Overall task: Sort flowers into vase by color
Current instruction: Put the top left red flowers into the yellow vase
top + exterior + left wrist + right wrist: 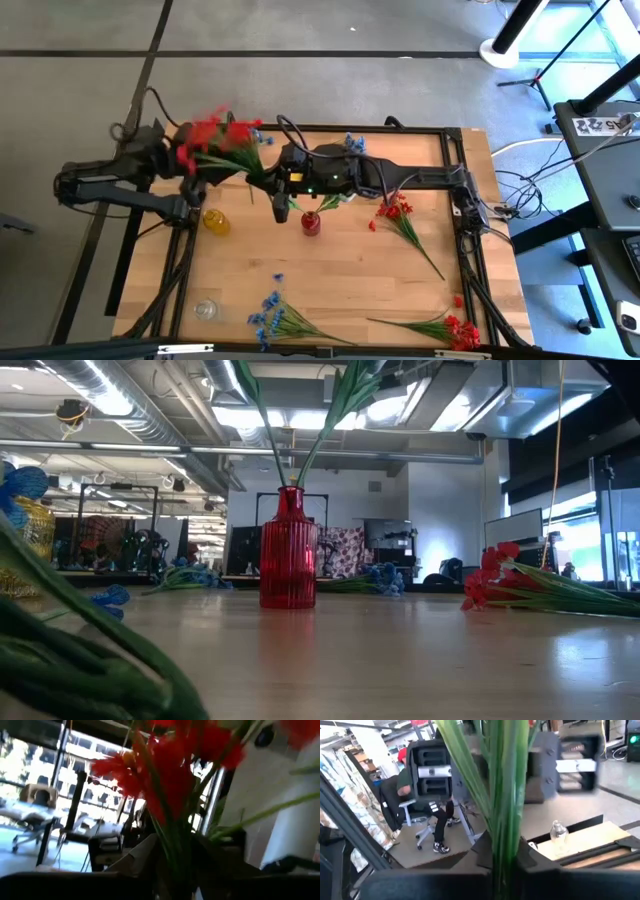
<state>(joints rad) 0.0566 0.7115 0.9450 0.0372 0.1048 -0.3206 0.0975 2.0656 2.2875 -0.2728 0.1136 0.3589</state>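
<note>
Red bunch (215, 140) in upper left, long axis slanting, blooms up-left, stems down-right toward centre. Right gripper (281, 190) clamped on stems; left gripper (190, 165) by blooms, fingers unclear.

Glossy ribbed red glass vase (288, 550) stands on a smooth, pale wooden table (420, 650).

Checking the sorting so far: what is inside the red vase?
Green stems stand in the red vase. Their blooms are out of the low view; the ribbed glass hides their lower ends.
</note>
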